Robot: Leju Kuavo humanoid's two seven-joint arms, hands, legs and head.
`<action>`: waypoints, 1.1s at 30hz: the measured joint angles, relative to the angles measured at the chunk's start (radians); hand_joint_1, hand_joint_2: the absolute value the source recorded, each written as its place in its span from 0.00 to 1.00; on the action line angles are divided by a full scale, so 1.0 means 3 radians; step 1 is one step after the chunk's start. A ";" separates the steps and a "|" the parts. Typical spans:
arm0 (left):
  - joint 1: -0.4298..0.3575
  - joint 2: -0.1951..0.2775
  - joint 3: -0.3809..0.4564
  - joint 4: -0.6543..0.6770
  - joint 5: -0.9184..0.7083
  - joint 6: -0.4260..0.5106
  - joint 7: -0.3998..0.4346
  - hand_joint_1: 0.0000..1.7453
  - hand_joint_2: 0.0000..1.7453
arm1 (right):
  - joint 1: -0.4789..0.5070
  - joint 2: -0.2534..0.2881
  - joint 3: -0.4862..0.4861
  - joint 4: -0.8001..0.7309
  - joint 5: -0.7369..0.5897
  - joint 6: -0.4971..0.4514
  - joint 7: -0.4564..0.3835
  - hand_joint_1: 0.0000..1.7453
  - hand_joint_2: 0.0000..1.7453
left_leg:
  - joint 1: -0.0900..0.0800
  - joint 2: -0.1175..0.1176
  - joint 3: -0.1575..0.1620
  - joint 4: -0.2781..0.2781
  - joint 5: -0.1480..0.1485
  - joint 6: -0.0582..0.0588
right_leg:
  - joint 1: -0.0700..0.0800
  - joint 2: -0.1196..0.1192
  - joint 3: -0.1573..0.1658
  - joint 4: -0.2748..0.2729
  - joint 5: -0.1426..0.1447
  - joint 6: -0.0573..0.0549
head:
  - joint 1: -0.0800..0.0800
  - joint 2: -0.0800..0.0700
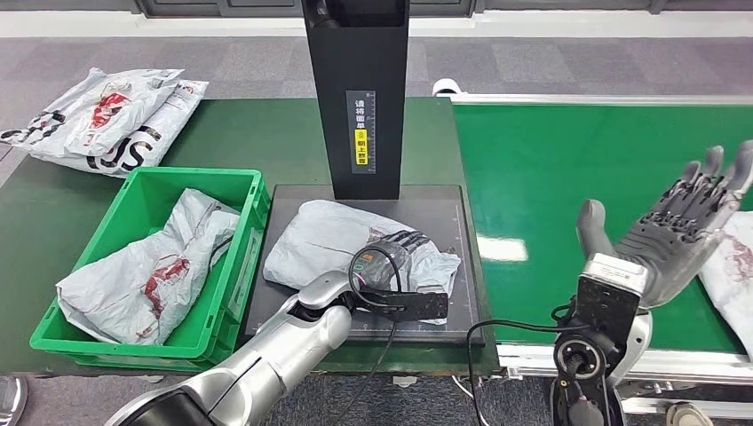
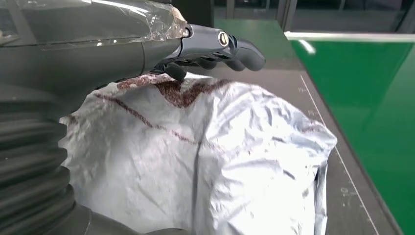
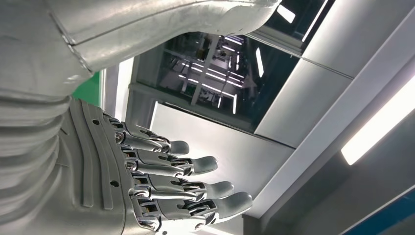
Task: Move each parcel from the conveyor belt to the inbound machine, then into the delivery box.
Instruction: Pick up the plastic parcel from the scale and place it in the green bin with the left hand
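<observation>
A grey parcel [image 1: 324, 240] lies on the black platform [image 1: 453, 200] of the inbound machine, in front of its black column [image 1: 355, 89]. My left hand [image 1: 400, 257] lies on the parcel's right part, open and not gripping it. In the left wrist view its fingers [image 2: 215, 46] reach over the crumpled parcel [image 2: 205, 161], which bulges into the palm. My right hand [image 1: 679, 226] is raised above the green conveyor belt [image 1: 550, 169], open with the fingers [image 3: 195, 188] spread and nothing in it. Another parcel [image 1: 733, 271] lies on the belt at the right edge, beside that hand.
A green delivery box [image 1: 191, 175] stands left of the platform with a grey parcel [image 1: 146, 275] inside. More parcels [image 1: 107, 115] lie on the dark table at the back left. The belt's metal frame [image 1: 622, 359] runs along its near edge.
</observation>
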 joint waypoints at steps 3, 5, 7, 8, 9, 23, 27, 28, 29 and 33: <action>-0.0036 -0.0030 -0.0002 0.0090 -0.0008 -0.0014 0.0006 0.00 1.00 | -0.0015 0.0002 0.0019 0.0024 -0.0002 0.0000 0.0007 0.00 1.00 | 0.0000 0.0000 0.0000 0.0000 0.0000 0.0000 | 0.0000 0.0000 0.0000 0.0000 0.0000 0.0000 | 0.0000 0.0000; -0.0053 -0.0039 -0.0002 0.0132 -0.0011 -0.0016 0.0010 0.00 1.00 | -0.0020 0.0003 0.0025 0.0038 -0.0002 0.0000 0.0009 0.00 1.00 | 0.0000 -0.0001 0.0000 0.0000 0.0000 0.0000 | 0.0000 0.0000 0.0000 0.0000 0.0000 0.0000 | 0.0000 0.0000; -0.0070 -0.0046 -0.0002 0.0169 -0.0013 -0.0039 0.0024 0.00 1.00 | -0.0024 0.0005 0.0028 0.0051 -0.0003 0.0000 0.0009 0.00 1.00 | 0.0000 -0.0001 0.0000 0.0000 0.0000 0.0000 | 0.0000 0.0000 0.0000 0.0000 0.0000 0.0000 | 0.0000 0.0000; -0.0078 -0.0050 -0.0003 0.0188 -0.0013 -0.0064 0.0037 0.00 1.00 | -0.0028 0.0006 0.0031 0.0058 -0.0005 0.0000 0.0009 0.00 1.00 | 0.0000 -0.0001 0.0000 0.0000 0.0000 0.0000 | 0.0000 0.0000 0.0000 0.0000 0.0000 0.0000 | 0.0000 0.0000; -0.0088 -0.0054 -0.0004 0.0209 -0.0013 -0.0102 0.0057 0.00 1.00 | -0.0035 0.0008 0.0034 0.0065 -0.0009 0.0000 0.0008 0.00 1.00 | 0.0000 -0.0001 -0.0001 0.0000 0.0000 0.0000 | 0.0000 0.0000 0.0000 0.0000 0.0000 0.0000 | 0.0000 0.0000; -0.0255 -0.0061 -0.0131 0.0421 -0.0093 -0.0349 0.0343 1.00 1.00 | -0.0079 0.0048 0.0044 0.0133 -0.0033 -0.0001 -0.0045 0.00 1.00 | 0.0000 -0.0003 0.0000 0.0000 0.0000 0.0000 | 0.0000 -0.0002 0.0002 0.0000 0.0000 0.0000 | 0.0000 0.0000; -0.0261 -0.0055 -0.0135 0.0439 -0.0092 -0.0266 0.0377 1.00 1.00 | -0.0076 0.0048 0.0044 0.0133 -0.0024 -0.0001 -0.0035 0.00 1.00 | 0.0000 -0.0003 0.0000 0.0000 0.0000 0.0000 | 0.0000 -0.0002 0.0002 0.0000 0.0000 0.0000 | 0.0000 0.0000; -0.0262 -0.0052 -0.0135 0.0443 -0.0092 -0.0247 0.0384 1.00 1.00 | -0.0075 0.0048 0.0044 0.0133 -0.0022 -0.0001 -0.0034 0.00 1.00 | 0.0000 -0.0003 0.0000 0.0000 0.0000 0.0000 | 0.0000 -0.0002 0.0002 0.0000 0.0000 0.0000 | 0.0000 0.0000; -0.0263 -0.0048 -0.0135 0.0447 -0.0092 -0.0230 0.0392 1.00 1.00 | -0.0073 0.0048 0.0044 0.0133 -0.0020 -0.0001 -0.0034 0.00 1.00 | 0.0000 -0.0003 0.0000 0.0000 0.0000 0.0000 | 0.0000 -0.0002 0.0002 0.0000 0.0000 0.0000 | 0.0000 0.0000; -0.0265 -0.0025 -0.0135 0.0457 -0.0091 -0.0180 0.0425 1.00 1.00 | -0.0065 0.0048 0.0044 0.0133 -0.0015 -0.0001 -0.0028 0.00 1.00 | 0.0000 -0.0003 0.0001 0.0000 0.0000 0.0000 | 0.0000 -0.0002 0.0002 0.0000 0.0000 0.0000 | 0.0000 -0.0001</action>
